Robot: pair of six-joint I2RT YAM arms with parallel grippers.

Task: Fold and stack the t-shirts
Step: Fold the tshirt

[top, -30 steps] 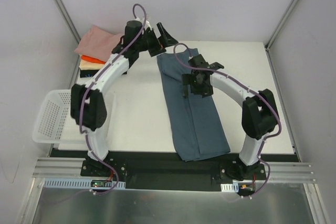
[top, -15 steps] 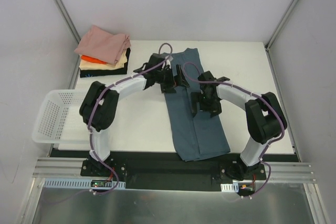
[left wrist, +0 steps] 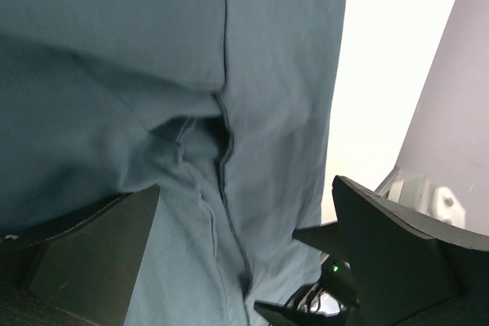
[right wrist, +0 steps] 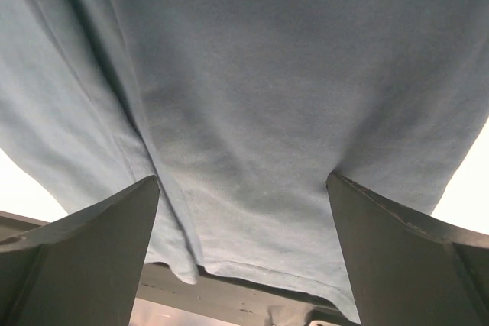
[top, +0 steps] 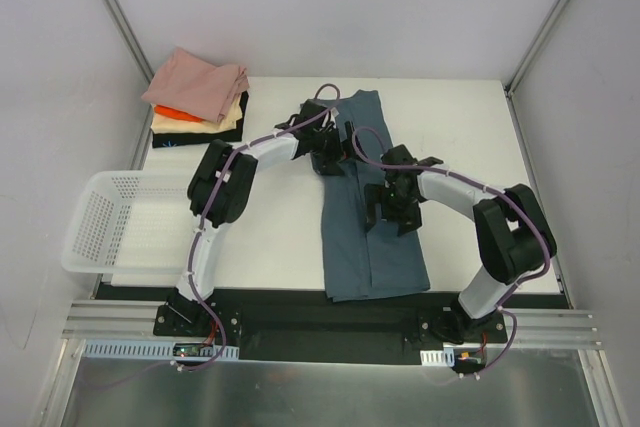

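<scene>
On the white bench (top: pixel 270 217): one slate-blue t-shirt (top: pixel 375 247), soft knit, folded into a long strip, creased mid-length. Left end effector (top: pixel 335 154) and right end effector (top: pixel 390 213) both spread, low over it.

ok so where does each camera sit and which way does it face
Top external: above and behind the bases, looking down on the table, slate-blue t-shirt and folded stack; both arms show whole.
Left wrist: on the left arm, looking down at the shirt's creased seam; the open left gripper frames it.
Right wrist: on the right arm, looking down at smooth shirt cloth; the open right gripper frames it.
Shared: all three see that t-shirt.
</scene>
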